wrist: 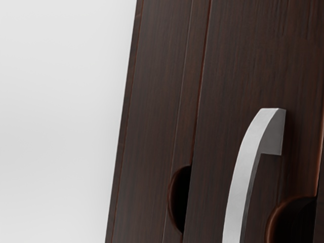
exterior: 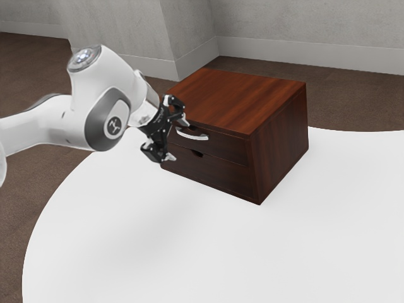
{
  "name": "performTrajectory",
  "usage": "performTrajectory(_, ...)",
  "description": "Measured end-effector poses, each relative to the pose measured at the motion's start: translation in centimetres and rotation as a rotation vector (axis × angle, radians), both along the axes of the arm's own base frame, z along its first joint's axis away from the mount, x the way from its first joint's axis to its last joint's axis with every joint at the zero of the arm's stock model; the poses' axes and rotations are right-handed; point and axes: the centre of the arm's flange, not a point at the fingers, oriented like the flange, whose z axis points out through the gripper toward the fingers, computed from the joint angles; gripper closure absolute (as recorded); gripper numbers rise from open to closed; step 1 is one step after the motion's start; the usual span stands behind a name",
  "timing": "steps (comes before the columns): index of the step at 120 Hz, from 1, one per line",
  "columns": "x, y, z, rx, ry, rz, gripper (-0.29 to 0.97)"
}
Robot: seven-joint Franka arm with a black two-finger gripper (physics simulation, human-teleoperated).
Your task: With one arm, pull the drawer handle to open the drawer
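Finds the black two-finger tool (exterior: 170,134) right at the front of the dark wooden cabinet (exterior: 252,104), fingers spread wide, one above and one below the near end of the silver drawer handle (exterior: 192,133), clamped on nothing. Cannot tell from the exterior view whether either finger touches the bar. Reaches in on the white Franka arm (exterior: 95,120) from the exterior view's left. Shows the handle (wrist: 250,177) close up in the wrist view as a curved grey bar standing off the upper drawer (wrist: 283,76), with a dark rounded recess (wrist: 296,223) behind it. Shows beside that the lower drawer (wrist: 152,152), with a rounded finger notch (wrist: 180,202) cut into its edge. Places the upper drawer (exterior: 218,144) directly under the cabinet top, front flush with the lower drawer (exterior: 211,169) and shut. Sets the cabinet on the white round-edged desk (exterior: 189,252), toward its far side, with brown floor (exterior: 19,208) and a pale wall (exterior: 284,19) beyond.
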Motion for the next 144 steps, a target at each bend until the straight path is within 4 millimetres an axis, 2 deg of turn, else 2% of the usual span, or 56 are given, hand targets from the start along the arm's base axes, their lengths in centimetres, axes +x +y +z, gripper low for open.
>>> performTrajectory(38,0.5,0.2,-1.5,-0.004,0.009,0.007,0.00)
performTrajectory(122,1.2,0.3,-2.6,-0.009,0.011,0.015,0.00)
performTrajectory(144,1.2,0.3,-2.6,-0.009,0.005,0.016,0.08)
